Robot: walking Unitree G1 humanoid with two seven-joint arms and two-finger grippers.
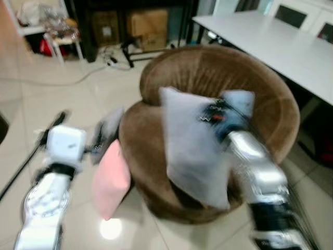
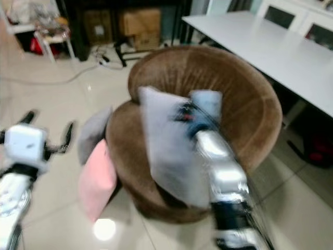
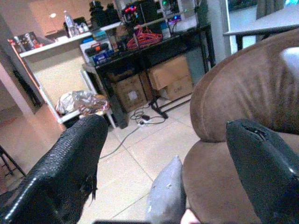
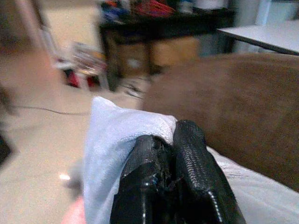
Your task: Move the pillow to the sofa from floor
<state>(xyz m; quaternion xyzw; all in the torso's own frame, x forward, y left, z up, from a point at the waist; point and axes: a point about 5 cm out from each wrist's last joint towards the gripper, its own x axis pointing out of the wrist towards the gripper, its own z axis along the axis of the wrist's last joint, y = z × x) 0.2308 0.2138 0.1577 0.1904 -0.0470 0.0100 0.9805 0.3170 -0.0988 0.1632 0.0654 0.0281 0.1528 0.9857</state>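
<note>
A large grey pillow (image 1: 190,151) hangs upright over the seat of the round brown sofa (image 1: 208,67). My right gripper (image 1: 221,112) is shut on the pillow's upper corner, and the right wrist view shows the black fingertips (image 4: 187,135) pinched on the pale fabric (image 4: 112,135). My left gripper (image 1: 77,130) is open to the left of the sofa, high over the floor, with nothing between its fingers (image 3: 70,158). A pink pillow (image 1: 110,179) and a smaller grey pillow (image 1: 112,125) lean against the sofa's left side on the floor.
A white table (image 1: 270,41) stands close behind the sofa on the right. A black shelf with cardboard boxes (image 1: 148,26) and cables (image 1: 112,60) on the tiles lies at the back. Open tiled floor spreads to the left.
</note>
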